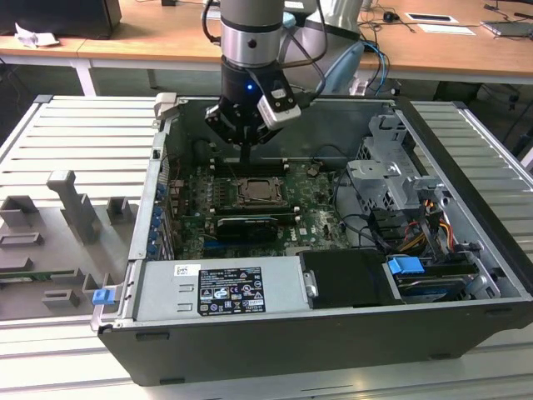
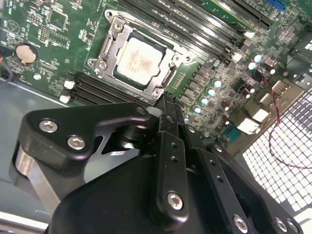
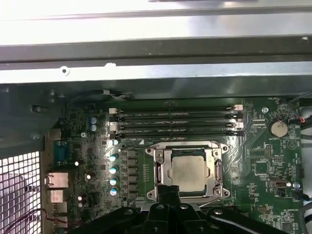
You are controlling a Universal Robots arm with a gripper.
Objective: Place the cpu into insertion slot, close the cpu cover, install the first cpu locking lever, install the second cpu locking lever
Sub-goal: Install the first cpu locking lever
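Observation:
The cpu point(image 2: 139, 58) point(image 3: 189, 171) lies flat in the insertion slot point(image 2: 127, 35) on the green motherboard, its pale metal top showing. The grey cpu cover point(image 2: 108, 52) point(image 3: 160, 170) lies down around it as a frame. A thin metal lever point(image 3: 185, 144) runs along the socket edge by the memory slots. My gripper point(image 2: 167, 101) point(image 3: 165, 190) has its narrow black fingers together with nothing between them, hovering just beside one corner of the socket. In the exterior view the gripper point(image 1: 247, 158) hangs over the cpu point(image 1: 252, 193), toward the case's back wall.
Long black memory slots point(image 3: 175, 122) run beside the socket. A black card point(image 1: 246, 225) lies in front of it. The open case holds a grey power supply point(image 1: 221, 287), a drive cage point(image 1: 391, 179) and cables point(image 1: 416, 233) at the exterior view's right. Grey fixtures point(image 1: 75, 208) stand outside, left.

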